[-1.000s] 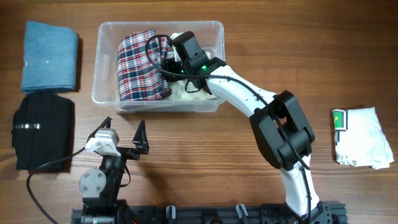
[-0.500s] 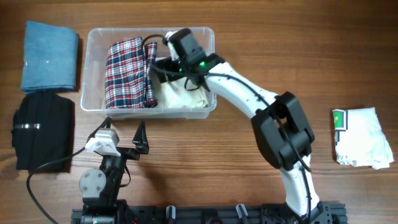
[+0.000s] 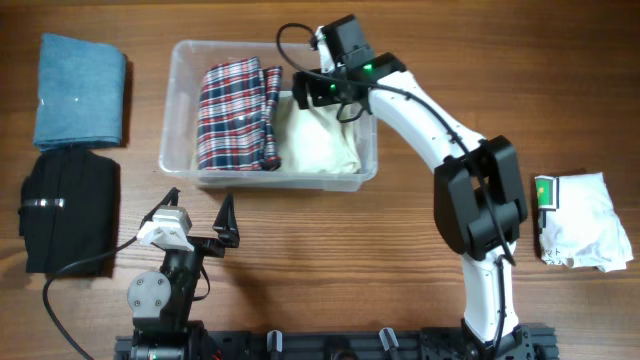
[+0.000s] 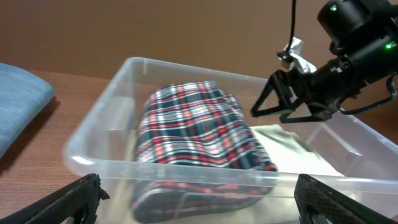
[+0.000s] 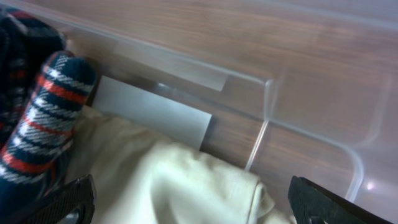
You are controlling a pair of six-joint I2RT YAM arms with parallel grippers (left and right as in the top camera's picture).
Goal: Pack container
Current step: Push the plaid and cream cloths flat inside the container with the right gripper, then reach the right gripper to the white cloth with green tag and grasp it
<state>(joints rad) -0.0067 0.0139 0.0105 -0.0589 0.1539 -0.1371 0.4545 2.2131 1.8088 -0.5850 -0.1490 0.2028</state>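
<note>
Your container (image 3: 186, 60) has slid right; the right end effector (image 4: 267, 116) is still inside, spread and empty. The left end effector (image 3: 199, 197) is spread too. The cream cloth (image 5: 174, 186) partly hides the label (image 5: 155, 112).

- The container (image 3: 172, 120) is clear, with a white label (image 5: 152, 112) on its bottom.
- The checked cloth (image 3: 235, 115) has red, white and dark blue stripes that cross.
- The plain cloth (image 3: 315, 140) is cream.
- The folded towel (image 3: 80, 90) is blue.
- The folded bundle (image 3: 70, 210) is black.
- The crumpled cloth (image 3: 585, 225) is white, with a green tag (image 3: 545, 190).
- The table (image 3: 330, 260) is brown wood with darker lines.
</note>
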